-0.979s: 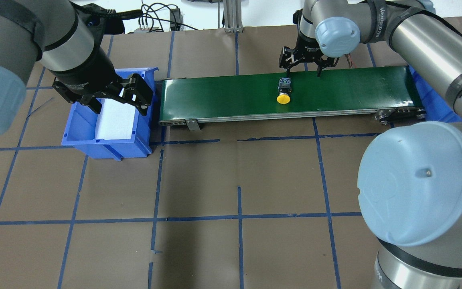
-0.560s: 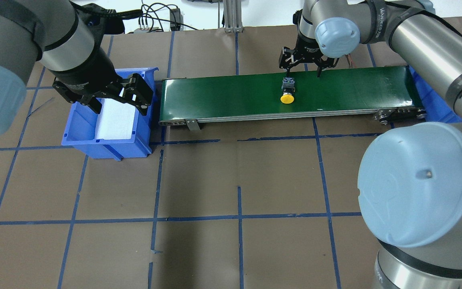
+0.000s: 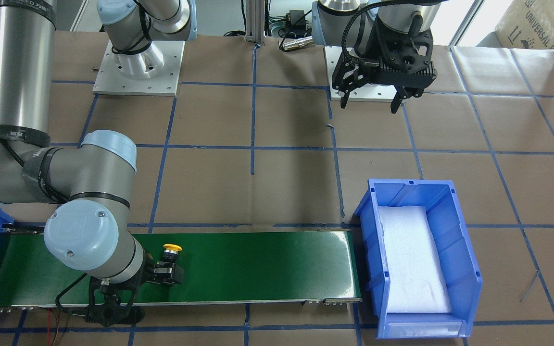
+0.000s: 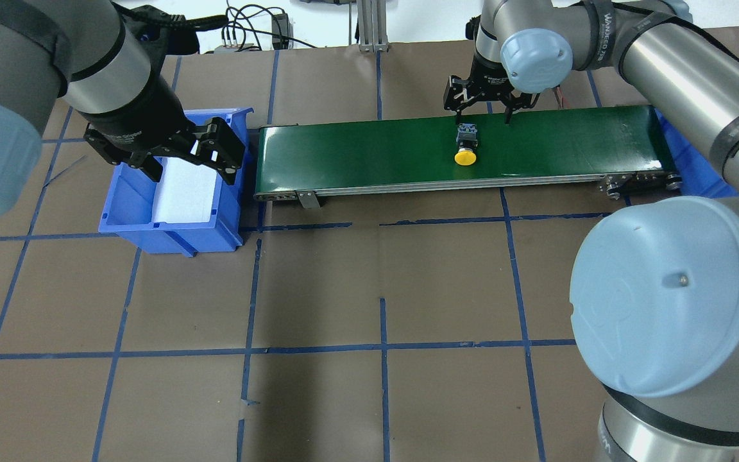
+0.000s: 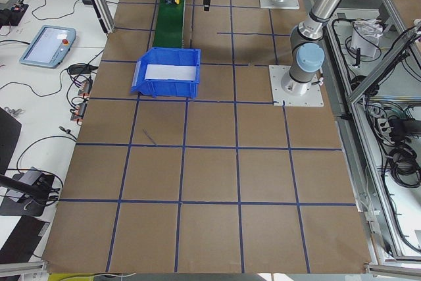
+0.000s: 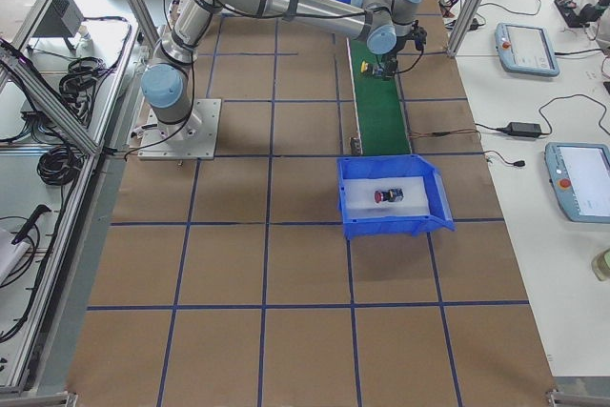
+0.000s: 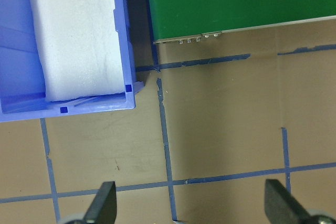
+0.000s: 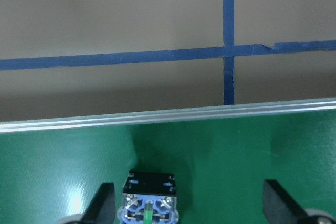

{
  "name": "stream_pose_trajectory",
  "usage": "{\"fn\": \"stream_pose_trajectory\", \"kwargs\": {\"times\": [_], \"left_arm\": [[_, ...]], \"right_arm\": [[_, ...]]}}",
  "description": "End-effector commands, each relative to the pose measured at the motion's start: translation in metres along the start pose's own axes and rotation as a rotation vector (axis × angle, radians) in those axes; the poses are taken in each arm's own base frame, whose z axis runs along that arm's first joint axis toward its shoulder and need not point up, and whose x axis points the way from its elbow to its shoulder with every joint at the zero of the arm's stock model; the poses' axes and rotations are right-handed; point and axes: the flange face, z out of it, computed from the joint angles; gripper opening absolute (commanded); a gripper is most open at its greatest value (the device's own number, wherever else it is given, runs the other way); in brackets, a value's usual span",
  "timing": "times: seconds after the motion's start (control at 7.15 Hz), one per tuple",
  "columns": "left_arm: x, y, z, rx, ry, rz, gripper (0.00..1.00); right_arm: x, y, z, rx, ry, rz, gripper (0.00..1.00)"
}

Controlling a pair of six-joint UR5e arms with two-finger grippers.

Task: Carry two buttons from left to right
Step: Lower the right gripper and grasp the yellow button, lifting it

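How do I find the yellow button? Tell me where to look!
Look for the long green belt. Near its middle lies the yellow button, tipped on its side. It alone has a yellow cap; the red button sits in the white-padded blue bin.

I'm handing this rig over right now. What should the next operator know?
Left gripper: open, empty, over the table beside the left bin, which shows only white foam.
Right gripper: open, at the far edge of the green belt, beside the yellow button, not gripping it.
Done: red button lies in the right bin.
Left to do: yellow button, lying on the belt, has yet to go into the right bin.
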Motion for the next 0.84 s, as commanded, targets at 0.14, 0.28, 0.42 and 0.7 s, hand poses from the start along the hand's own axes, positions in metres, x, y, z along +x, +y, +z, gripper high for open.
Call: {"fn": "stream_pose_trajectory", "kwargs": {"times": [0.14,0.28,0.42,0.7], "left_arm": [[0.000,0.000,0.000,0.001,0.000,0.001,1.00],[0.000,0.000,0.000,0.001,0.000,-0.001,1.00],[0.000,0.000,0.000,0.001,0.000,-0.001,1.00],[0.000,0.000,-0.001,0.002,0.000,0.001,1.00]], "right_arm": [[-0.002,0.002,0.005,-0.018,0.005,-0.003,0.75],[-0.001,0.001,0.016,-0.034,0.013,-0.005,0.60],[0.002,0.000,0.019,-0.040,0.016,-0.001,0.45],[0.003,-0.003,0.002,-0.008,0.016,-0.008,0.24]]}}
